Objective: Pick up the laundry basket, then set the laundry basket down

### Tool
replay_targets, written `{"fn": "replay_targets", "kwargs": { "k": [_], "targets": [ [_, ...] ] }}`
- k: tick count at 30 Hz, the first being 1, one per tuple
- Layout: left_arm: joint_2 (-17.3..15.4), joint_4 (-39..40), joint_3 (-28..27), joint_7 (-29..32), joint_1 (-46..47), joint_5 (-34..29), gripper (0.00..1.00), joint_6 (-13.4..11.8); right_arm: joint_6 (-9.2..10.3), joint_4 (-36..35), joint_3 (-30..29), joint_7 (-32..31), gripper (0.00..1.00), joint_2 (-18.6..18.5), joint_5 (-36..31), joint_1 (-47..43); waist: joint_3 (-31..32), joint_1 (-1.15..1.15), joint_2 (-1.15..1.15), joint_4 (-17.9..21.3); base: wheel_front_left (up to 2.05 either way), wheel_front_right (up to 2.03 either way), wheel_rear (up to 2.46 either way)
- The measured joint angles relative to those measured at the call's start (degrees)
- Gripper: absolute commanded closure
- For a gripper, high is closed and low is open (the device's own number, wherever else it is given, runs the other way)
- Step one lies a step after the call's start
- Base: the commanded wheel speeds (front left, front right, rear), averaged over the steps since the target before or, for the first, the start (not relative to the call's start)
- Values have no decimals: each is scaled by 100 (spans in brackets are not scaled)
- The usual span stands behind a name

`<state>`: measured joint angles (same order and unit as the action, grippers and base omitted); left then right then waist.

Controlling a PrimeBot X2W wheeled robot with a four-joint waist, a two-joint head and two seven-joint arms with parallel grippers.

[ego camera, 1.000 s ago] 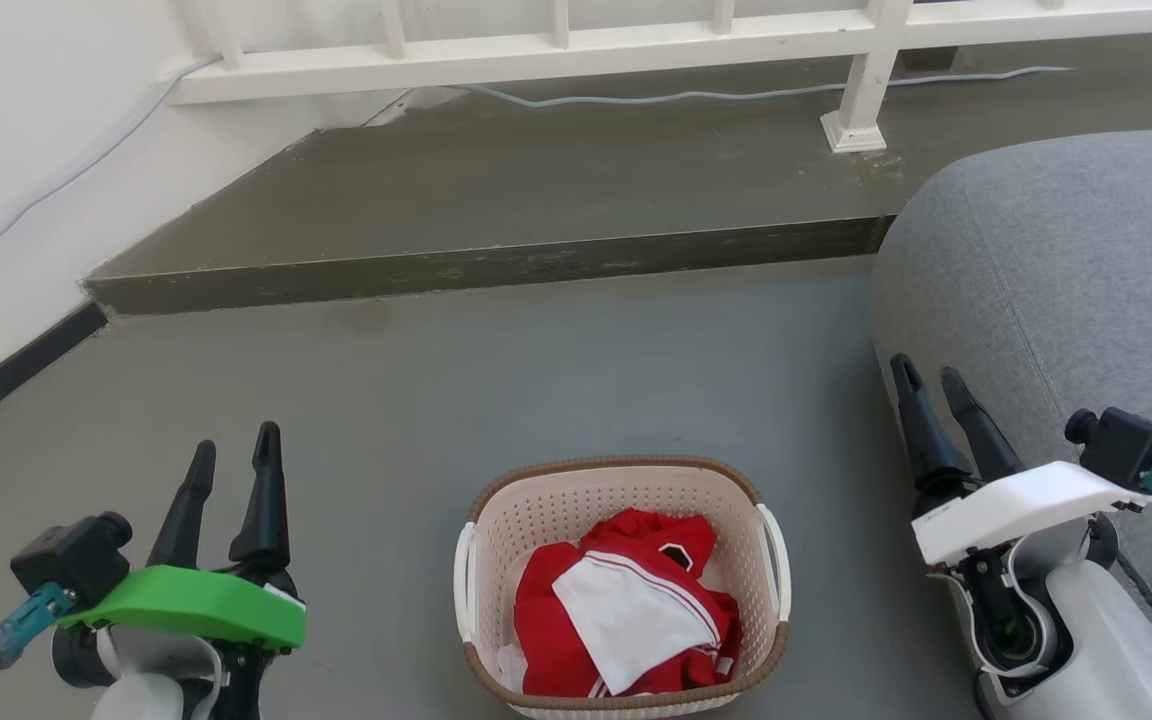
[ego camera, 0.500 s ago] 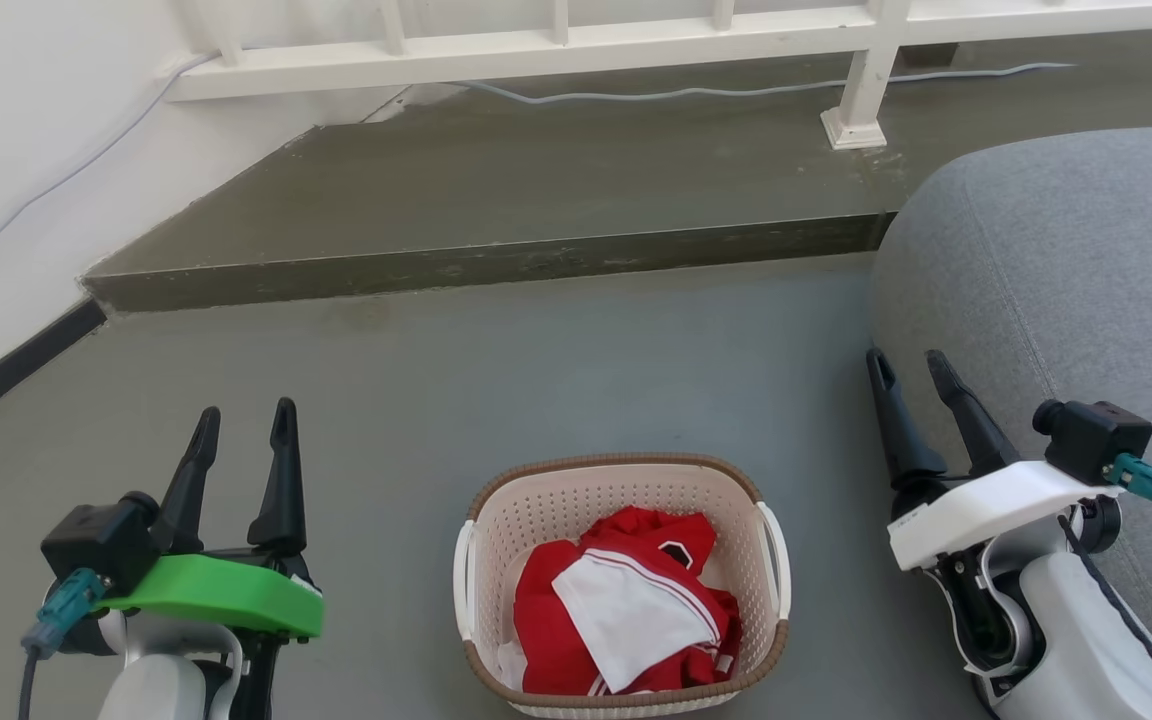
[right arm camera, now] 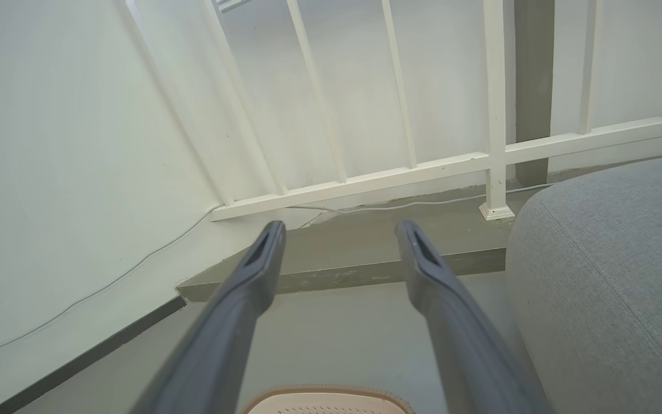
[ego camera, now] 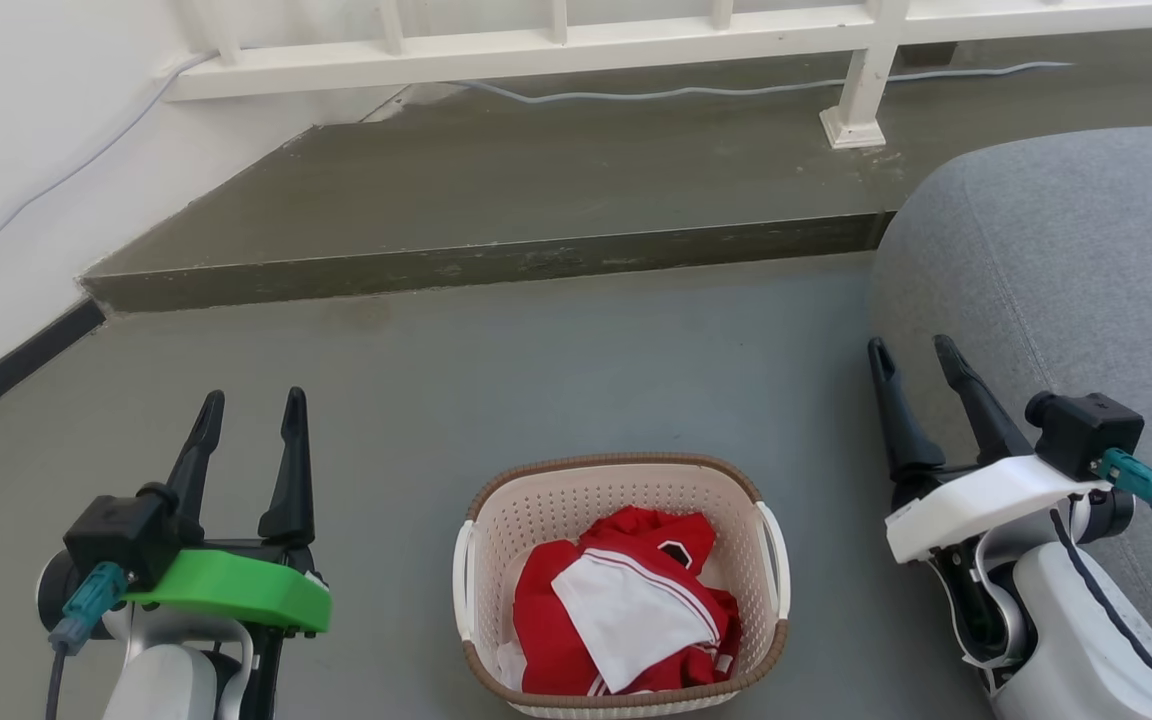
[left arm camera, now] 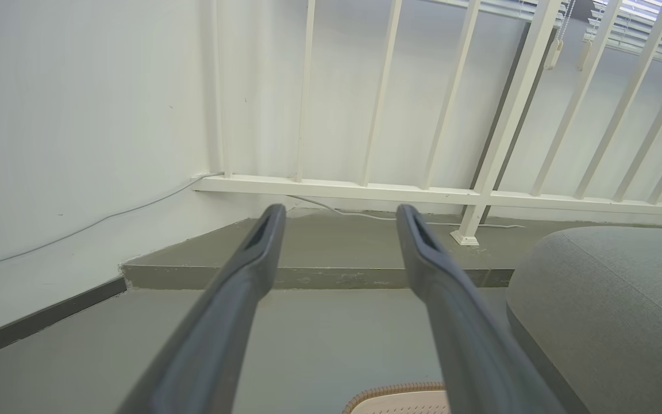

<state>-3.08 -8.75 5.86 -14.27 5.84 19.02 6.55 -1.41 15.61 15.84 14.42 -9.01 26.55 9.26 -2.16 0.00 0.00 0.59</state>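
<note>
The laundry basket [ego camera: 496,520] stands on the grey floor at the bottom centre of the head view. It is cream-white and perforated, with a brown rim and white side handles, and holds red and white clothes [ego camera: 626,615]. My left gripper [ego camera: 251,402] is open to the basket's left, well apart from it, fingers pointing away. To the basket's right my right gripper [ego camera: 911,352] is open too, next to the sofa. Both hold nothing. A sliver of the basket's rim [left arm camera: 400,391] shows at the bottom of the left wrist view, and the rim [right arm camera: 325,392] again in the right wrist view.
A grey sofa [ego camera: 1066,280] fills the right side, close to my right arm. Beyond the basket a raised concrete step [ego camera: 496,262] crosses the floor, with a white railing [ego camera: 556,50] and a cable behind it. A white wall [ego camera: 16,150] with dark skirting runs along the left.
Both grippers have moved forward, up the head view, and stay open. The left one also shifted slightly right towards the basket. The basket has not moved.
</note>
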Motion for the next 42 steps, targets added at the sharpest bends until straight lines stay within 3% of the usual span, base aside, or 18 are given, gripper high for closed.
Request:
{"fn": "replay_targets", "kwargs": {
  "k": [22, 42],
  "targets": [
    [29, -4, -49, 0, 0, -15, 0, 51, -5, 145, -167, 0, 0, 102, -240, 1, -104, 0, 0, 28, 0, 0, 0],
    [41, 0, 79, -16, 344, -12, 0, 53, 52, 180, -361, 0, 0, 158, -354, 256, -1005, 0, 0, 132, 0, 0, 0]
  ]
}}
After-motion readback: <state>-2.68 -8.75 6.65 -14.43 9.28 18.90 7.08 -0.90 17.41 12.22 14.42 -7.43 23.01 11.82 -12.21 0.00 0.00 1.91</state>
